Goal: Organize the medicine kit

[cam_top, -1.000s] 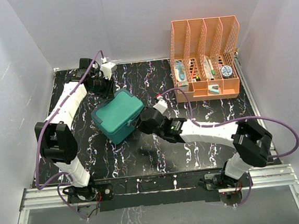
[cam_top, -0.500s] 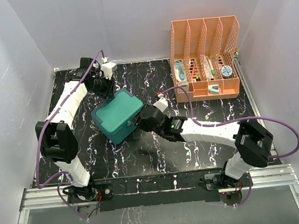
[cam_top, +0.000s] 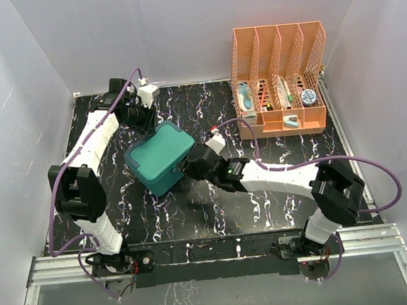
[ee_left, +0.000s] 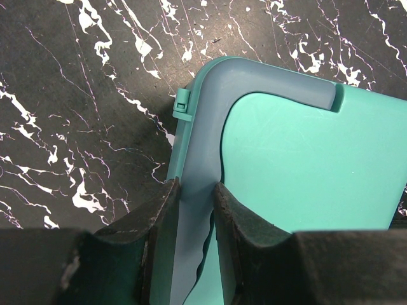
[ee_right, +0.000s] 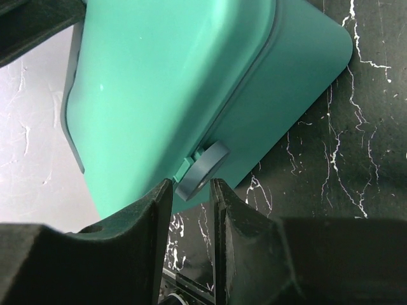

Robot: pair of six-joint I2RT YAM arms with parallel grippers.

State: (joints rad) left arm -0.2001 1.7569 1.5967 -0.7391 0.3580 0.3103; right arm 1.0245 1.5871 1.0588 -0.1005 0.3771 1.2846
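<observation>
The medicine kit point(cam_top: 160, 158), a teal box with its lid down, lies at an angle left of the table's middle. My left gripper point(cam_top: 146, 124) is at its far corner. In the left wrist view the gripper point(ee_left: 194, 188) is shut on the grey-blue rim of the lid point(ee_left: 200, 146). My right gripper point(cam_top: 189, 166) is at the kit's near right side. In the right wrist view its narrow jaws point(ee_right: 191, 185) close on the lower end of the small grey-blue latch point(ee_right: 205, 169) on the kit's front point(ee_right: 159, 82).
An orange mesh file rack point(cam_top: 280, 81) with several small items in its slots stands at the back right. White walls enclose the black marbled table point(cam_top: 280, 210) on three sides. The right arm's cable loops over the right half.
My right arm has slid a little to the left, bringing its gripper closer onto the kit's latch. The left arm and the kit have hardly moved.
</observation>
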